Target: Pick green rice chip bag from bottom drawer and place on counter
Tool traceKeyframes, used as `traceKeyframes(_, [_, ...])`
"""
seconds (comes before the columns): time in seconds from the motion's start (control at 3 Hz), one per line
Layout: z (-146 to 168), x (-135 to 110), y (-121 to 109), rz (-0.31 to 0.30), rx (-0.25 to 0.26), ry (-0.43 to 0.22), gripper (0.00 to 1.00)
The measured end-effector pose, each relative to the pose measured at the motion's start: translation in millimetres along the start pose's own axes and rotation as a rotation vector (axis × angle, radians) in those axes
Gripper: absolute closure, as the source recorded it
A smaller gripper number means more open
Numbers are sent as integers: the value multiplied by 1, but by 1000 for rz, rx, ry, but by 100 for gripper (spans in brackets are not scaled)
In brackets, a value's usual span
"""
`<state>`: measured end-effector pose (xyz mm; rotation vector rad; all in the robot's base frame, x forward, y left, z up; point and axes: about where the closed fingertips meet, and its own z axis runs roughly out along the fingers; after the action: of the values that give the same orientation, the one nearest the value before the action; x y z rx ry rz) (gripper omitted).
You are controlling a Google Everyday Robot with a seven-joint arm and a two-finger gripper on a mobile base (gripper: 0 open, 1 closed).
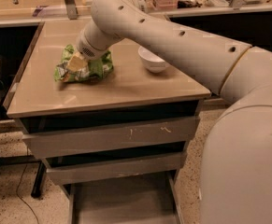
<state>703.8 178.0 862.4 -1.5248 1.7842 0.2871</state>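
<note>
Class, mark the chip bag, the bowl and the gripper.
Chip bag (97,70): camera view, green foil on its right half.
Bowl (153,59): camera view, white outer wall.
Gripper (75,62): camera view, pale tip, down on the chip bag.

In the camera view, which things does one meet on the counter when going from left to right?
On the counter: green rice chip bag, with the gripper on it → white bowl.

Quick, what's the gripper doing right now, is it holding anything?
Gripper: down on the green rice chip bag, which lies on the counter; open, closed or holding cannot be told.
</note>
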Motion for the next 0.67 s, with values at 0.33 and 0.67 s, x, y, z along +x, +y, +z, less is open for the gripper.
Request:
traceKeyframes(0.33, [0,0,0,0,0,0,59])
traceKeyframes(0.67, [0,0,0,0,0,0,36])
